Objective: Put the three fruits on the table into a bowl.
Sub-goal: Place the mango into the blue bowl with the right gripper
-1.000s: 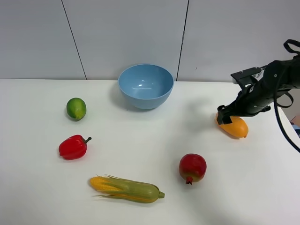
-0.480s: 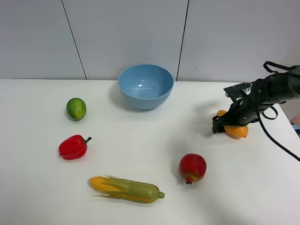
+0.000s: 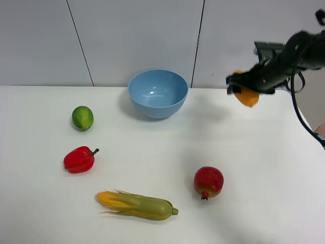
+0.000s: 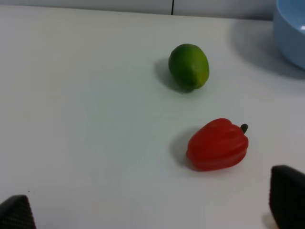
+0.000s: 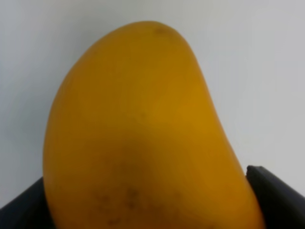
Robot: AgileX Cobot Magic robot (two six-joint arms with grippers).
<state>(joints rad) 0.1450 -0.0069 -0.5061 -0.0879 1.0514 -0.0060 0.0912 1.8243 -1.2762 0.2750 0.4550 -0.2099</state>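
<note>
My right gripper is shut on the orange-yellow mango and holds it high above the table, to the right of the light-blue bowl. The mango fills the right wrist view. The red pomegranate lies at the front right. The green lime lies at the left and shows in the left wrist view. My left gripper is open, its fingertips apart high above the table.
A red bell pepper lies in front of the lime. A corn cob in green husk lies at the front middle. The bowl's rim shows in the left wrist view. A grey panelled wall stands behind the table.
My right gripper closed on the mango on the table, then lifted it up and a little left, toward the bowl's height. Nothing else moved.
</note>
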